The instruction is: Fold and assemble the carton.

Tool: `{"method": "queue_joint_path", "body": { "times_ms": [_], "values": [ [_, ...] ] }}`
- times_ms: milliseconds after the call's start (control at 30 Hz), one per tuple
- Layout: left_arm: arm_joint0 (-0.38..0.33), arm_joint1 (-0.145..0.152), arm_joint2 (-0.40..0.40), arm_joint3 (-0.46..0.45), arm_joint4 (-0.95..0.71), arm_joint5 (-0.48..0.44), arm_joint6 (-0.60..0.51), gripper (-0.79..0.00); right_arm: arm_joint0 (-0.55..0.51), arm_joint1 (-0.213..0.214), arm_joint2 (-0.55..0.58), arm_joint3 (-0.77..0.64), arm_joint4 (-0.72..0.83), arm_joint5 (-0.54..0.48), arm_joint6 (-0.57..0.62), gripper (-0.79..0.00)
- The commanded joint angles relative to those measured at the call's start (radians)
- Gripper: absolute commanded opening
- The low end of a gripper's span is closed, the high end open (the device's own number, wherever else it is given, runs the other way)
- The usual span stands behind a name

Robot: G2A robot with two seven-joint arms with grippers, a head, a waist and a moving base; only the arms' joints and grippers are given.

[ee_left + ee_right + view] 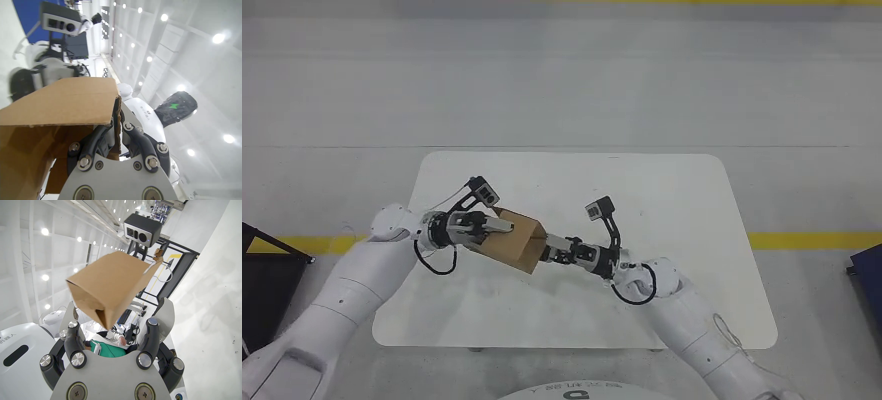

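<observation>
- Left gripper pinches one side wall of the brown cardboard carton at its open end. One finger is inside the box and the other outside, with the corrugated edge pressed between them.
- From the top view I see the carton held between my two arms over the white table, a little left of its middle. It sits clear of the tabletop, its long axis running from one gripper to the other.
- Right gripper stands spread wide at the carton's far end, its fingers flanking the nearest corner of the box. I cannot tell whether either pad touches the cardboard.
- That far end is folded shut, with the flaps meeting at a small dark triangular gap by the corner.
- Inside the open end, my left wrist view shows bare brown cardboard walls, a flap at the mouth and the gripper's inner finger.
</observation>
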Motion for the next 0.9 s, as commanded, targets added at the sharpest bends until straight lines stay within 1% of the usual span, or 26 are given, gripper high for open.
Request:
{"method": "queue_joint_path", "body": {
  "times_ms": [0,33,67,133,167,200,267,300,333,400,433,467,500,533,567,600,633,667,700,733,767,800,833,867],
  "values": [
    [-0.044,0.004,0.015,0.05,0.146,-0.015,0.001,-0.785,-0.02,0.006,0.026,0.002,0.016,-0.02,0.001,-0.065],
    [-0.071,0.004,0.022,0.067,0.234,-0.028,0.013,-0.785,-0.034,0.01,0.042,0.002,0.025,-0.031,0.0,-0.062],
    [-0.107,0.002,0.04,0.075,0.366,-0.035,0.055,-0.785,-0.056,0.015,0.067,0.002,0.04,-0.048,-0.008,-0.065],
    [-0.152,-0.002,0.07,0.052,0.544,-0.005,0.127,-0.785,-0.086,0.022,0.097,0.002,0.057,-0.067,-0.013,-0.058],
    [-0.184,-0.007,0.095,0.014,0.67,0.043,0.174,-0.785,-0.11,0.028,0.121,0.001,0.074,-0.081,-0.013,-0.058],
    [-0.199,-0.009,0.108,-0.008,0.727,0.076,0.191,-0.785,-0.123,0.03,0.133,0.002,0.083,-0.088,-0.014,-0.055],
    [-0.249,-0.018,0.151,-0.094,0.921,0.195,0.247,-0.785,-0.165,0.039,0.17,0.001,0.108,-0.109,-0.015,-0.055],
    [-0.261,-0.021,0.166,-0.119,0.97,0.236,0.253,-0.785,-0.177,0.041,0.179,0.0,0.116,-0.113,-0.014,-0.046],
    [-0.286,-0.029,0.201,-0.17,1.069,0.311,0.25,-0.785,-0.2,0.045,0.196,-0.002,0.13,-0.125,-0.012,-0.046],
    [-0.316,-0.044,0.244,-0.221,1.158,0.391,0.24,-0.785,-0.227,0.049,0.217,-0.006,0.144,-0.14,-0.012,-0.04],
    [-0.333,-0.055,0.272,-0.241,1.208,0.439,0.229,-0.785,-0.243,0.051,0.227,-0.008,0.152,-0.149,-0.012,-0.043],
    [-0.355,-0.074,0.309,-0.256,1.257,0.503,0.213,-0.785,-0.264,0.054,0.24,-0.012,0.161,-0.163,-0.012,-0.04],
    [-0.366,-0.084,0.329,-0.26,1.28,0.531,0.206,-0.785,-0.274,0.055,0.246,-0.014,0.166,-0.17,-0.011,-0.037],
    [-0.387,-0.106,0.371,-0.259,1.328,0.586,0.195,-0.785,-0.294,0.058,0.257,-0.016,0.177,-0.183,-0.013,-0.034],
    [-0.399,-0.125,0.397,-0.255,1.351,0.619,0.194,-0.785,-0.307,0.059,0.264,-0.018,0.186,-0.193,-0.011,-0.04],
    [-0.406,-0.139,0.411,-0.249,1.354,0.634,0.199,-0.742,-0.315,0.06,0.268,-0.018,0.194,-0.199,-0.01,-0.037],
    [-0.416,-0.168,0.433,-0.229,1.346,0.646,0.219,-0.646,-0.33,0.062,0.277,-0.017,0.207,-0.211,-0.006,-0.031],
    [-0.425,-0.19,0.449,-0.199,1.355,0.664,0.252,-0.597,-0.339,0.063,0.281,-0.015,0.217,-0.217,-0.001,-0.034],
    [-0.43,-0.205,0.463,-0.178,1.369,0.678,0.272,-0.514,-0.344,0.064,0.285,-0.014,0.223,-0.221,0.002,-0.037],
    [-0.433,-0.236,0.485,-0.14,1.365,0.697,0.296,-0.44,-0.353,0.066,0.29,-0.011,0.233,-0.227,0.008,-0.034],
    [-0.432,-0.26,0.493,-0.109,1.343,0.702,0.313,-0.317,-0.358,0.067,0.293,-0.009,0.24,-0.23,0.011,-0.034],
    [-0.432,-0.275,0.501,-0.087,1.334,0.704,0.322,-0.175,-0.361,0.067,0.295,-0.008,0.244,-0.232,0.014,-0.037],
    [-0.434,-0.305,0.518,-0.041,1.327,0.713,0.33,-0.052,-0.367,0.069,0.299,-0.006,0.25,-0.236,0.018,-0.043],
    [-0.436,-0.325,0.529,-0.014,1.32,0.715,0.332,0.0,-0.371,0.07,0.302,-0.006,0.253,-0.239,0.021,-0.049]
  ]
}}
